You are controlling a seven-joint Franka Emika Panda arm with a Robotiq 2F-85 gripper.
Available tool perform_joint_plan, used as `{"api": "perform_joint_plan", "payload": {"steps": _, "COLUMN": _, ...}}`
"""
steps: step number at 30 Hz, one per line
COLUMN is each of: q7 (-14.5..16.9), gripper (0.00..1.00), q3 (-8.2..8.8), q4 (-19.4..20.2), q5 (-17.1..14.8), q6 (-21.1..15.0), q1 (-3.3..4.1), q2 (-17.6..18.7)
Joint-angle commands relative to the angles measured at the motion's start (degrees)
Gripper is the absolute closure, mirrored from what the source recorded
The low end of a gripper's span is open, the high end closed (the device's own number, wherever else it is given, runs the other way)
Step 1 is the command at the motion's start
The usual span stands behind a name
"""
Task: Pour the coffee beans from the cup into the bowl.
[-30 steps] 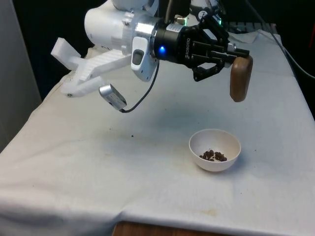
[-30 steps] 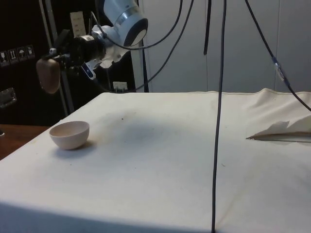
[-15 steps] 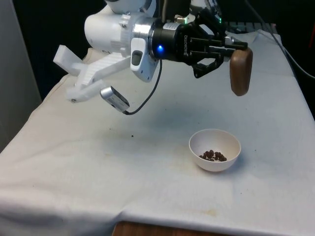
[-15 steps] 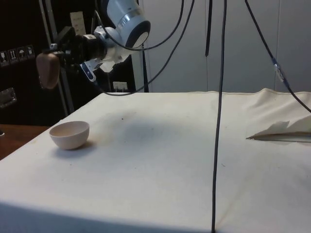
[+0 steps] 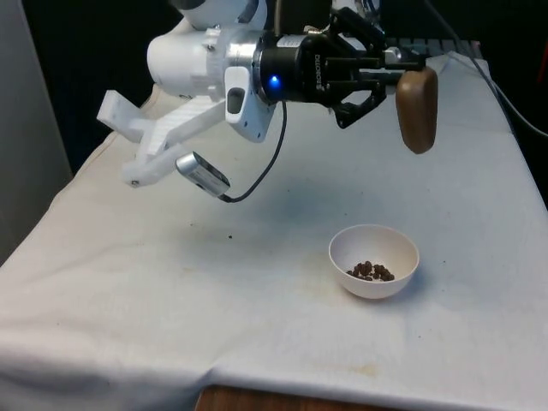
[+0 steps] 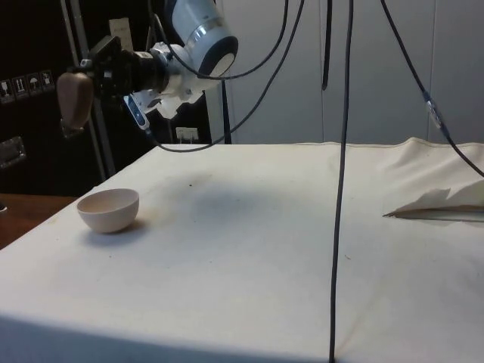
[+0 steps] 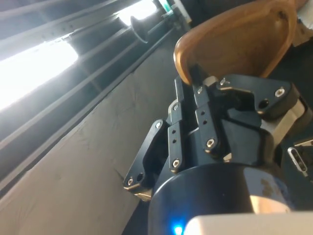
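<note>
High above the white bowl of beans, claw clamped on the brown wooden cup's rim, cup hanging down

A plain brown wooden cup is seen at the upper right of the front view; it is held by a black gripper on a white arm. A white bowl at the lower right carries dark brown coffee beans. The cloth is white, marked with faint brownish stains.
</note>
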State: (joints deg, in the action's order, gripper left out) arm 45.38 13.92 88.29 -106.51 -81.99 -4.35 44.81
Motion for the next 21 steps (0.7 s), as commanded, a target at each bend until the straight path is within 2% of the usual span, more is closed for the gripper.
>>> {"api": "perform_joint_plan", "payload": {"steps": 1, "q7": -0.2, "gripper": 1.00, "q3": -0.17, "q4": 0.1, "q5": -0.5, "q6": 0.3, "q1": -0.17, "q2": 0.1}}
{"api": "perform_joint_plan", "payload": {"steps": 2, "q7": 0.0, "gripper": 1.00, "q3": 0.06, "q4": 0.1, "q5": -0.2, "q6": 0.2, "q1": 0.00, "q2": 0.1}}
{"api": "perform_joint_plan", "payload": {"steps": 3, "q7": -0.3, "gripper": 1.00, "q3": -0.06, "q4": 0.1, "q5": -0.6, "q6": 0.5, "q1": -0.17, "q2": 0.0}}
{"api": "perform_joint_plan", "payload": {"steps": 11, "q7": -0.2, "gripper": 1.00, "q3": 0.63, "q4": -0.1, "q5": -0.7, "q6": 1.4, "q1": 0.06, "q2": -0.2}}
{"api": "perform_joint_plan", "payload": {"steps": 19, "q7": -1.8, "gripper": 1.00, "q3": 1.26, "q4": 0.2, "q5": 0.7, "q6": -0.5, "q1": 1.20, "q2": -1.1}}
{"api": "perform_joint_plan", "payload": {"steps": 20, "q7": -1.1, "gripper": 1.00, "q3": 0.97, "q4": -0.1, "q5": 0.3, "q6": 0.7, "q1": 0.69, "q2": -0.7}}
{"api": "perform_joint_plan", "payload": {"steps": 21, "q7": -1.9, "gripper": 1.00, "q3": 1.26, "q4": 0.3, "q5": 0.9, "q6": -0.6, "q1": 1.32, "q2": -1.3}}
